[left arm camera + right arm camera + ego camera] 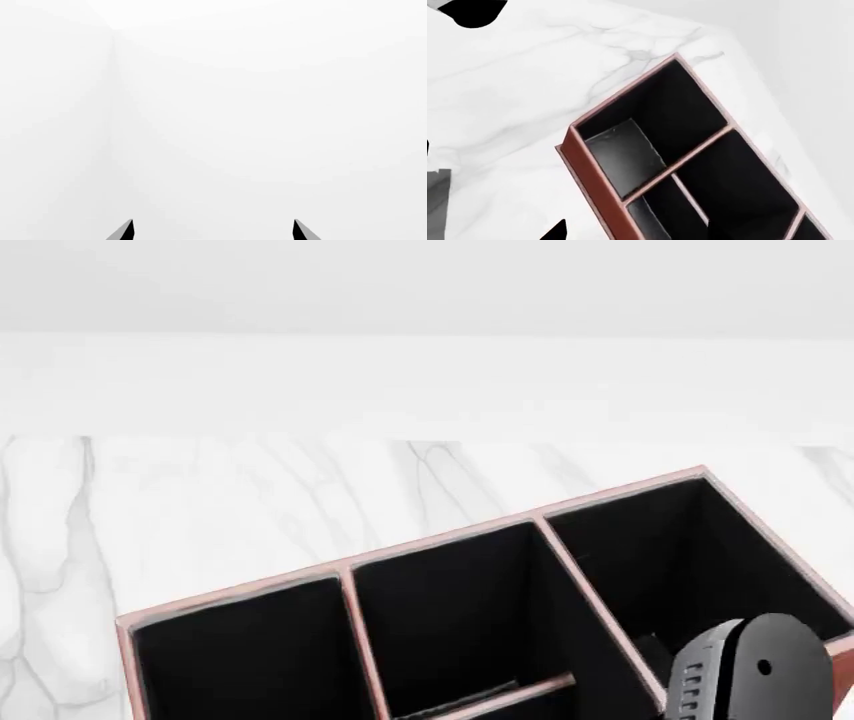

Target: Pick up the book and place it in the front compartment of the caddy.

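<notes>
1. Head view: the reddish-brown rectangular caddy [534,530] with black lining is seen on the white marble worktop [240,510].
2. No book can be made out; placement seems finished or nearly so.
3. Left hand [213,231] is spread wide, empty; the right hand's state cannot be told.
4. Checking the front compartment is called for.

right arm [750,668]: rounded black-grey housing, ribbed edge, one screw | left gripper [212,231]: dark pointed tips, possibly grey-sided
</notes>
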You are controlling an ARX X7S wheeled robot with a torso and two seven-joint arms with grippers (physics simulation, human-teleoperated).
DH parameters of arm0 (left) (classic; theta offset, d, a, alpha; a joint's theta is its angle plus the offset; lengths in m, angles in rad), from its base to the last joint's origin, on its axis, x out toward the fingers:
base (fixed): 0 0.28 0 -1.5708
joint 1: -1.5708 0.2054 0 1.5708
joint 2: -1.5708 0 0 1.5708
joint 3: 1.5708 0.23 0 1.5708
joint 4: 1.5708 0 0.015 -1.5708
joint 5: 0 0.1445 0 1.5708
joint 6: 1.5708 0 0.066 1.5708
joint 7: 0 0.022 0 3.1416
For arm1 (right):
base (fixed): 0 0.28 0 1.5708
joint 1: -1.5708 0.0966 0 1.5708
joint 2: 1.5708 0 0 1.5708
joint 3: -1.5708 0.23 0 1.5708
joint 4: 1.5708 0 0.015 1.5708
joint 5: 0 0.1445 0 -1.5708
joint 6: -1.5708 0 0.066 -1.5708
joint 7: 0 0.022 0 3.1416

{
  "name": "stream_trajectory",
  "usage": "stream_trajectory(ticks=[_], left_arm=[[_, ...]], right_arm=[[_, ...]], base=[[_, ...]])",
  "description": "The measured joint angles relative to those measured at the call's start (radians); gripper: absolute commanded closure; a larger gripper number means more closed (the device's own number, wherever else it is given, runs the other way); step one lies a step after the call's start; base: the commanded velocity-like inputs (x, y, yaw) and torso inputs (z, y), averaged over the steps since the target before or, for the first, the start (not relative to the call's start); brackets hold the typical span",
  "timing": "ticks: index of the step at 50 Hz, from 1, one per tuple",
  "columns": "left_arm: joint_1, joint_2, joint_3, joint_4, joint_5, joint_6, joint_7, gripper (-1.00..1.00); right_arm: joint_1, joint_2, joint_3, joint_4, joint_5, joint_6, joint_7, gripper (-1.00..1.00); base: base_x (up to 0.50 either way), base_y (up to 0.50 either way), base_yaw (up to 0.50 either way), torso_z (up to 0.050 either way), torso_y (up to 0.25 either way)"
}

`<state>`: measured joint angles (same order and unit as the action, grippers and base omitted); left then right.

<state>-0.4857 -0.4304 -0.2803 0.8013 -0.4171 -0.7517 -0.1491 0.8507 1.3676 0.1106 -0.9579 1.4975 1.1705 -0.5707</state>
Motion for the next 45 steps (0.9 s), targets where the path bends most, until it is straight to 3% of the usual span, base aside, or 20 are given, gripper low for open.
stream_trajectory(ticks=[21, 45], left_arm=[[0.002, -0.004, 0.002, -0.002, -0.005, 0.005, -0.006, -1.0], [0.005, -0.01, 0.002, -0.004, -0.012, 0.006, -0.014, -1.0]], right_arm=[[-0.03, -0.013, -0.121, -0.068, -0.069, 0.008, -0.027, -1.0], [-0.04, 0.183, -0.517, -0.089, -0.279, -0.235, -0.029, -1.0]], base=[[0.0, 0.0, 0.0, 0.0, 0.0], [0.0, 0.0, 0.0, 0.0, 0.0]])
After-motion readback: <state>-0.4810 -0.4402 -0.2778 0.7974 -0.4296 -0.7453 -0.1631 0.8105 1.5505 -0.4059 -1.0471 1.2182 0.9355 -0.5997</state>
